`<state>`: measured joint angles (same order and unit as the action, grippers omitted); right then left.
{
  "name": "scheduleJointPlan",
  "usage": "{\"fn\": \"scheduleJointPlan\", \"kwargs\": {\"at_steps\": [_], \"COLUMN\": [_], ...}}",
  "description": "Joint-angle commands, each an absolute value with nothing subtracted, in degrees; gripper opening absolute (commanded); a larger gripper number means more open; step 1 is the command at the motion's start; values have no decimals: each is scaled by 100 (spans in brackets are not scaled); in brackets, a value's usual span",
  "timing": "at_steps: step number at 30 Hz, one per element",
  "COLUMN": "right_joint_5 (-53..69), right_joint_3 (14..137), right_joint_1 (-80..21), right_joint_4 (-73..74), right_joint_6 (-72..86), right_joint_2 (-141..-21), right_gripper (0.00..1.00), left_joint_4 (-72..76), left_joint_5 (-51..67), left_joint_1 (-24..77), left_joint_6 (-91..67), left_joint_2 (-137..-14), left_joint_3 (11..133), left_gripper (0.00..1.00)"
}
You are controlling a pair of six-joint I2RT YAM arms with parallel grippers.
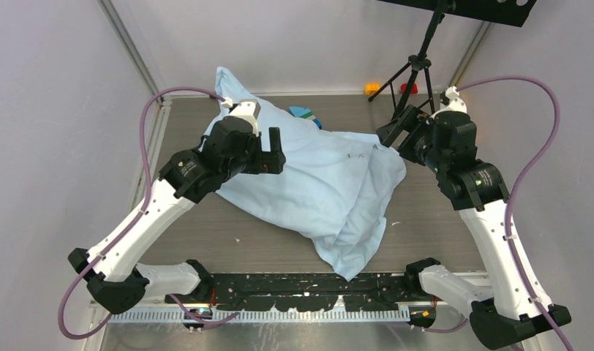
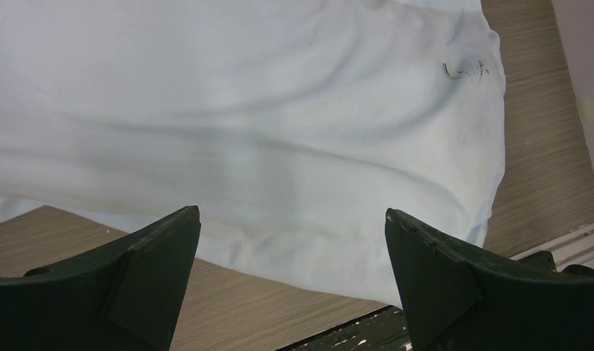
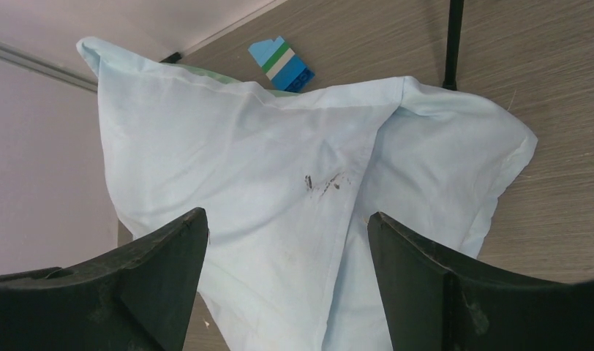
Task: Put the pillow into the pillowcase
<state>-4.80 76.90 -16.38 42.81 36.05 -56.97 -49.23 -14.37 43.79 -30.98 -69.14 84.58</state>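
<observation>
1. At left, the left hand (image 2: 292, 213) hangs released, its fingers spread wide with nothing between them. It hovers high over the near-left flank of the pillowcase (image 1: 316, 183), above the cloth and not gripping it.
2. At centre, the light-blue pillowcase lies slantwise across the table (image 1: 440, 219). It is thin and pointed toward the far-left corner, while its near end trails flat and limp toward the arms' bases.
3. We see no white fabric anywhere. Going by the thin, loose shape, we judge that the pillow is not yet inside the sack, though the pictures do not show it directly.
4. Just beyond the sack's far edge sits a small striped toy block (image 3: 283, 62). It touches or nearly touches the cloth and plays no part in the task.
5. At right, the right hand (image 3: 287, 214) is likewise released and empty. It is poised above the folded right-hand corner of the pillowcase, where a small dark mark (image 3: 323, 183) shows on the cloth.
6. We judge the stuffing step still to be done. What remains calls for a grip on the loose near end, which we would draw straight so that the pillow can go in. We would also keep the cloth from snagging the block.
</observation>
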Motion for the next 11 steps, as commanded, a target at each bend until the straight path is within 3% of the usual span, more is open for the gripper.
{"fn": "scheduleJointPlan", "kwargs": {"at_steps": [1,11], "right_joint_5": [-395,-443], "right_joint_3": [7628,7558], "right_joint_1": [-1626,-1623], "right_joint_4": [4429,4447], "right_joint_6": [3586,3621], "right_joint_2": [-5617,-5580], "right_gripper": [85,85], "left_joint_4": [-5041,-5027], "left_joint_5": [-1758,-1801], "left_joint_1": [4351,4355], "left_joint_6": [-3048,-3035], "left_joint_2": [-6703,-6614], "left_joint_3": [8396,8192], "left_gripper": [100,100]}}
